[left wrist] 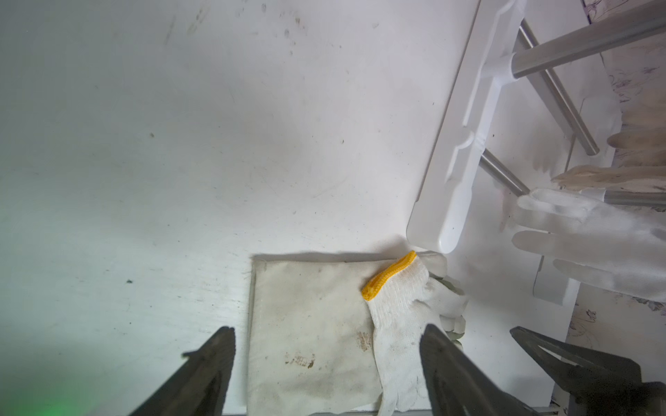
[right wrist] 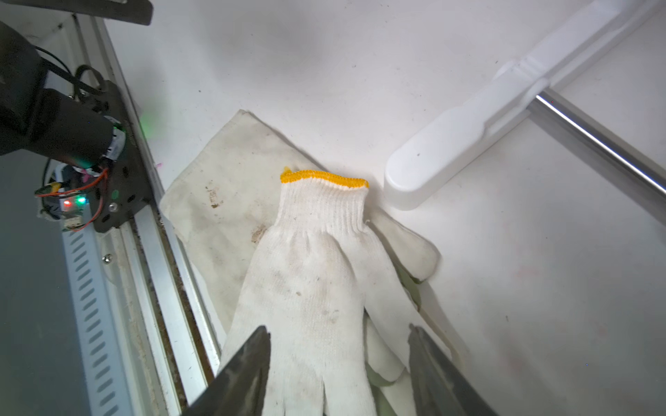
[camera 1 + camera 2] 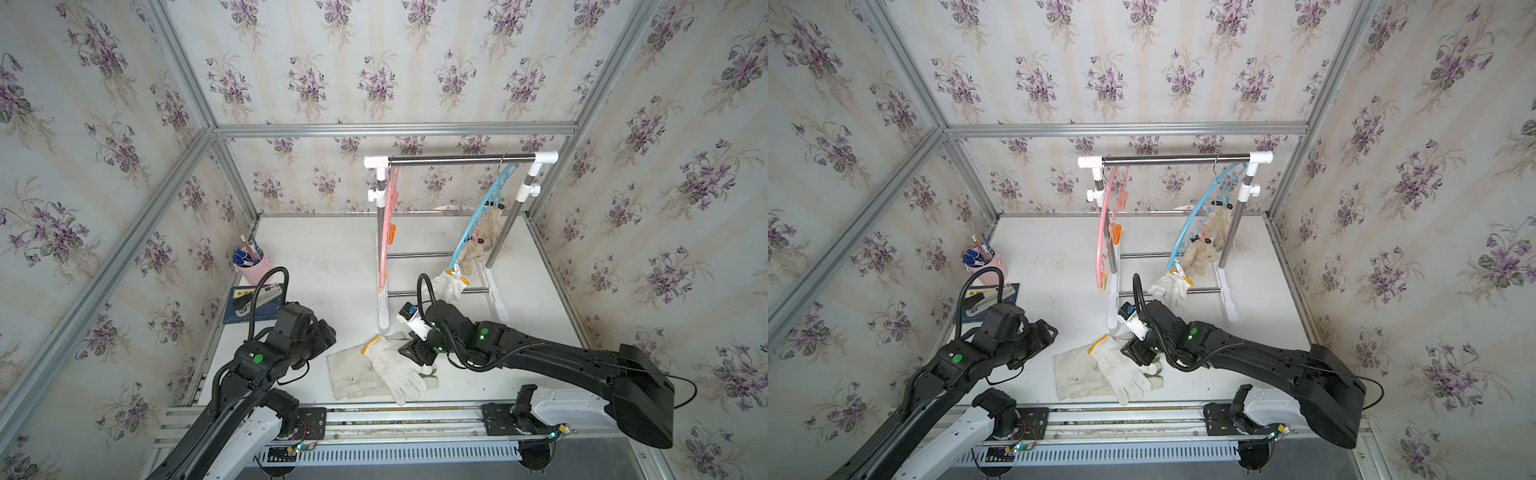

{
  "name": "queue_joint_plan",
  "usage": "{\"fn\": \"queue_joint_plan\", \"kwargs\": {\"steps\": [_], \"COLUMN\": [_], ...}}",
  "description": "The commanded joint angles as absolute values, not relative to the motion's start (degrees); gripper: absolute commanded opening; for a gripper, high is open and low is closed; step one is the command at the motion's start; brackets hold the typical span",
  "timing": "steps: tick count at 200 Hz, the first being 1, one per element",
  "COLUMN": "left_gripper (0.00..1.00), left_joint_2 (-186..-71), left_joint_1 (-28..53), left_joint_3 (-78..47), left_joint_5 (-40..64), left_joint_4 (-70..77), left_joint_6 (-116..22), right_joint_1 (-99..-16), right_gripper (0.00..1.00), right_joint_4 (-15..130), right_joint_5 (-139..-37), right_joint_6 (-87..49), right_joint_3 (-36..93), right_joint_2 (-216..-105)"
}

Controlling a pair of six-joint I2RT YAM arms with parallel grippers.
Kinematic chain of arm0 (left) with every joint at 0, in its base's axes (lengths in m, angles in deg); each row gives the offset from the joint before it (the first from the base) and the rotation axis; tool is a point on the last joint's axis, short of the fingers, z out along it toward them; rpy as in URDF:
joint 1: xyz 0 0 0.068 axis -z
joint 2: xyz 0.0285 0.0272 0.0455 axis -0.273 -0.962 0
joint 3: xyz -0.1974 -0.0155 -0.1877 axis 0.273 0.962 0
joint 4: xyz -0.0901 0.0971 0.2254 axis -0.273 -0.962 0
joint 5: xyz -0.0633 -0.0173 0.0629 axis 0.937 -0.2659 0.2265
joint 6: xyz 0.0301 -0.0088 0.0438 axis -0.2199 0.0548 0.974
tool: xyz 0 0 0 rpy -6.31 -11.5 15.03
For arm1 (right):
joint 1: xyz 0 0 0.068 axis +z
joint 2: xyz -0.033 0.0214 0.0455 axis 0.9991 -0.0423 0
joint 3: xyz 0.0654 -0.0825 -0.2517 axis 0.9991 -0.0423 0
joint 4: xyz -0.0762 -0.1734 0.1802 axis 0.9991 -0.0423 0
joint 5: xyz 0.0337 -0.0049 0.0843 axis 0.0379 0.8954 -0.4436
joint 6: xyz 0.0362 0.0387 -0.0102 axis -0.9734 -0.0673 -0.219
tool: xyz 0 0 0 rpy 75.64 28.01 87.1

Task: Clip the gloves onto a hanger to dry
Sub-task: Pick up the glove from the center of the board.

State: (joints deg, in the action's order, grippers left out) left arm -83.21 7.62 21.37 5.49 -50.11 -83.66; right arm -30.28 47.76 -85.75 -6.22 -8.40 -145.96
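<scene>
1. Straddling white knitted yellow-cuffed glove [image 2: 310, 281] near table [image 3: 324, 257] front edge: R gripper [image 2: 339, 327], jaws part-open, no grip yet.
2. L gripper [image 1: 328, 327] wide open, empty, facing dirty off-white canvas glove [image 1: 295, 299] underneath, prob. to pin it.

Top views: 2 lenses side by side, mounted high above the front rail [image 3: 395, 424], tilted down toward the back wall [image 3: 311, 183]. Wide and distant. Both take in the whole table [image 3: 332, 257] and the rack [image 3: 461, 158], with the framing shifted slightly sideways between them.

Left wrist view: low over the table, close, facing the canvas glove [image 1: 310, 324], the knitted glove [image 1: 396, 317] and the rack's white foot [image 1: 450, 162].

Right wrist view: closer still, facing the same 2 gloves and the same foot from another side.
</scene>
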Motion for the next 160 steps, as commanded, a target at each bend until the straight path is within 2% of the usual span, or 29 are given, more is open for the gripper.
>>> {"fn": "queue_joint_plan", "kwargs": {"steps": [1, 43, 94, 127, 160], "left_gripper": [0.82, 0.82, 0.83, 0.83, 0.83], "left_joint_2": [-83.5, -84.8, -85.6, -86.1, -87.5], "left_joint_1": [8.1, 8.6, 8.9, 8.9, 9.0], "left_joint_3": [22.0, 23.1, 22.9, 22.8, 22.6], "left_joint_5": [6.3, 5.2, 3.5, 3.1, 3.3], "left_joint_4": [-46.9, -45.2, -44.9, -44.9, -43.8], "left_joint_6": [-86.7, -88.5, -89.3, -89.4, -89.4], "right_joint_1": [-30.4, -30.4, -30.4, -30.4, -30.4], "right_gripper": [0.62, 0.60, 0.56, 0.42, 0.15], "right_joint_4": [47.8, 45.2, 45.4, 45.9, 47.0], "right_joint_5": [-86.0, -89.5, -88.3, -87.3, -85.3], "right_joint_6": [-5.5, -0.7, 2.6, 1.5, 0.3], "right_joint_3": [-6.8, -0.2, 1.5, 0.7, -1.2], "right_joint_2": [-150.7, -161.7, -168.4, -168.7, -165.7]}}
